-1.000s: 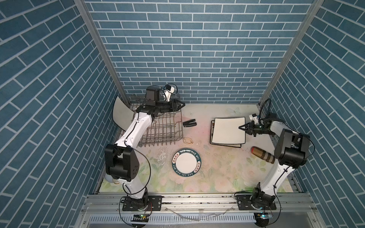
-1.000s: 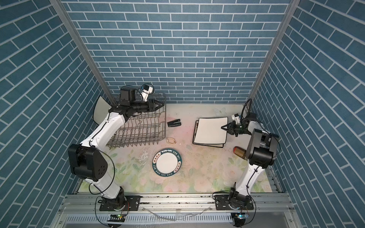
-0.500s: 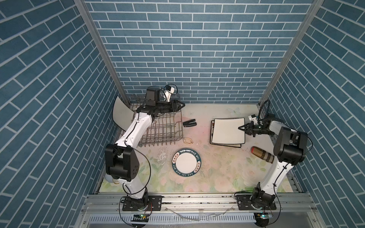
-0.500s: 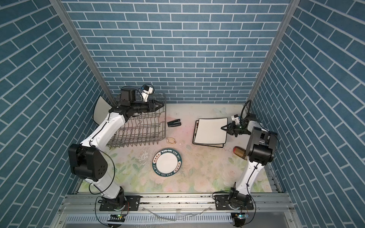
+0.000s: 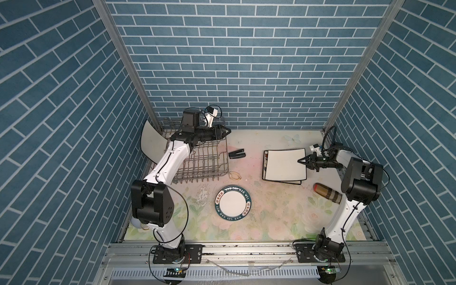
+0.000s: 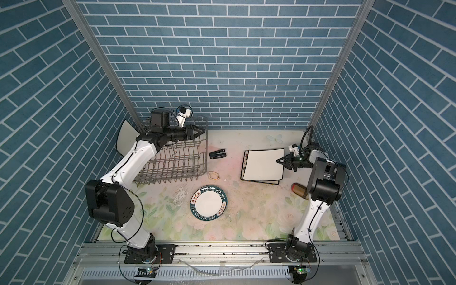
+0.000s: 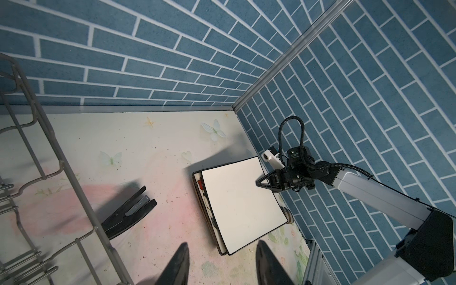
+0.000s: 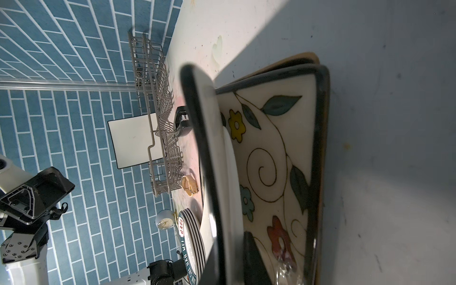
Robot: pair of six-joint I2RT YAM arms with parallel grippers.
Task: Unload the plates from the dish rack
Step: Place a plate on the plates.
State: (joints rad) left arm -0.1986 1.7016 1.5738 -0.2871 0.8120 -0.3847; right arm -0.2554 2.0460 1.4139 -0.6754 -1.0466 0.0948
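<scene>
Moved: the right arm's black elbow has swung slightly toward the table's middle, and the held top cream plate has come down slightly. The other plates, rack and left arm lie as before.
Right gripper: pinched on the right edge of the top cream plate.
Top cream plate: in the right wrist view its gripped edge tilts up off the flowered plate beneath it.
Left gripper: fingers spread with nothing between them, above the dish rack's far right corner.
Dish rack: back left of the table.
Leaning cream plate: on edge between the rack and the left wall.
Round plates: stacked flat in front of the rack.
Stapler: between the rack and the square plates.
Brown cylinder: lying beside the right arm.
</scene>
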